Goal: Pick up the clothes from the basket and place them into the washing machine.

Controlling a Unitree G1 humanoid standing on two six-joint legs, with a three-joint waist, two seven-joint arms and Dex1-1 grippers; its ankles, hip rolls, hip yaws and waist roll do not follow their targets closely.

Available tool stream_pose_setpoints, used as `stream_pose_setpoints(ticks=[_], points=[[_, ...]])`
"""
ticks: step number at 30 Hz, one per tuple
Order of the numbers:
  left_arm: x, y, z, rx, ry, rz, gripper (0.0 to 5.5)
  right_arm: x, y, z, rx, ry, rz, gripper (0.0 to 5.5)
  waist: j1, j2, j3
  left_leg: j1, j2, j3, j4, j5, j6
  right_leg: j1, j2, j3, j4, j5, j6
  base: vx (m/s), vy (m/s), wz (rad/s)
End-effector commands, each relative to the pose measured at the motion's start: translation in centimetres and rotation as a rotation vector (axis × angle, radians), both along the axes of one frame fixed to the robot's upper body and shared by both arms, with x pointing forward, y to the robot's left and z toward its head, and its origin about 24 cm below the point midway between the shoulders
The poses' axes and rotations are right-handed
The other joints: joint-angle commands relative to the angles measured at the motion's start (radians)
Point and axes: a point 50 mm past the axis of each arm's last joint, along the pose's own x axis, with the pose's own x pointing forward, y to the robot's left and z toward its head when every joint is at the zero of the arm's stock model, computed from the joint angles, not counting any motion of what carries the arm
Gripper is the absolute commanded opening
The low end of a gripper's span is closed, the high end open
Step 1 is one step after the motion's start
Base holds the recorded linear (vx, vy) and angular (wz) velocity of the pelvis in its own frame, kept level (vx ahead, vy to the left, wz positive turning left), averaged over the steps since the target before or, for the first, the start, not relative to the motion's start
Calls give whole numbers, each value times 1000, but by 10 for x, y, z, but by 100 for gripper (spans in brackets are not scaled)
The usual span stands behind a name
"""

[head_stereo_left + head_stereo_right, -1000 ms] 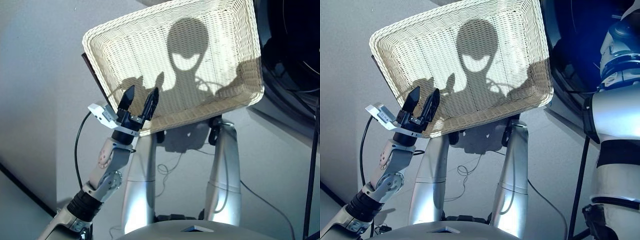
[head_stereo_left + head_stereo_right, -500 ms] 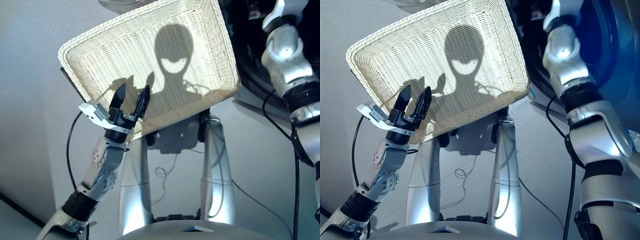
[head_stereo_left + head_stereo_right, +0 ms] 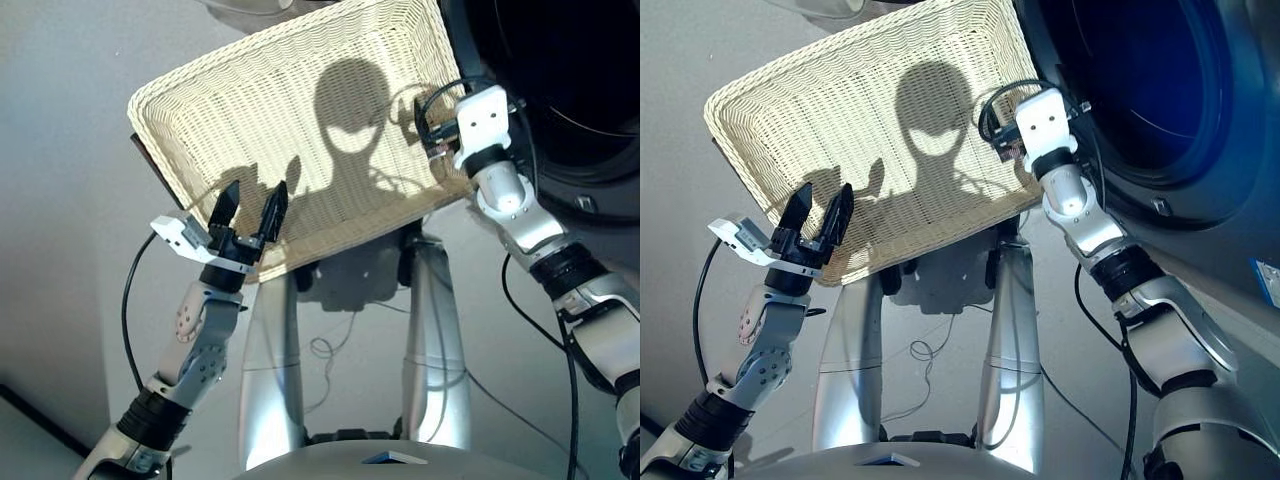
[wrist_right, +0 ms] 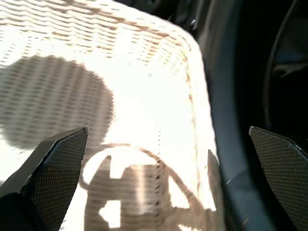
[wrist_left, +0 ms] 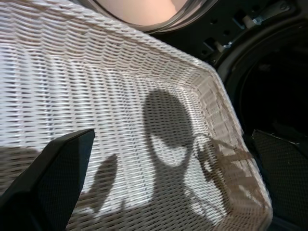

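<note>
Both my left gripper (image 3: pixel 248 203) and right gripper (image 4: pixel 159 159) are hanging spread and empty over the basket (image 3: pixel 200 110), which is showing no soft clothes to pinch.

left gripper (image 3: pixel 247 207): raised, fingers spread, holding nothing; right gripper (image 4: pixel 159 159): raised, fingers wide apart, holding nothing

No readable text, label, brand or number anywhere — only an unreadable blue sticker (image 3: pixel 1268 283) on the washing machine (image 3: pixel 1200 200).

Laundry corner: a washing machine (image 3: pixel 1160 100) beside a wicker basket (image 3: pixel 790 110), plain floor.
</note>
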Motion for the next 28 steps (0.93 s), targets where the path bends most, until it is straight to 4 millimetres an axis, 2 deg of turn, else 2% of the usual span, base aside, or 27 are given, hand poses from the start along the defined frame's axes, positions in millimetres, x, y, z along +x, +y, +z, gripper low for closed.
stream_pose_setpoints(ticks=[1, 5, 10, 18, 22, 28], points=[[-13, -1, -1, 1, -48, 31, 550, -12, 9, -7, 66, -33, 58, 550, -1, 6, -77, 3, 27, 15, -74, 76, -7, 53, 13, -64, -46, 25, -81, 0, 0, 0], [-11, -2, -6, 26, -36, 53, 550, -11, 5, -19, 171, 19, 25, 550, -4, 2, -84, 32, 26, 19, -93, 77, -6, 83, 7, -70, -64, 25, -78, 0, 0, 0], [-7, -2, -12, 55, -15, 80, 550, -11, 7, -29, 194, 48, 4, 550, -7, 0, -96, 76, 22, 17, -123, 80, -9, 126, 0, -72, -86, 21, -73, 24, 6, 9], [-7, 0, -14, 66, -6, 98, 550, -11, 14, -27, 229, 35, 7, 550, -3, -3, -105, 117, 14, 18, -146, 74, -3, 166, -11, -66, -112, 19, -66, 23, 3, 28], [-5, -1, -15, 66, -5, 107, 550, -10, 16, -29, 235, 40, -1, 550, -7, -4, -108, 112, 8, 13, -141, 74, -4, 165, -12, -63, -109, 17, -68, 0, 0, 0], [-6, -2, -14, 71, -10, 107, 550, -11, 13, -35, 239, 57, -18, 550, -11, -8, -115, 109, 14, 15, -141, 74, -4, 163, -8, -63, -116, 20, -73, 0, 0, 0]])
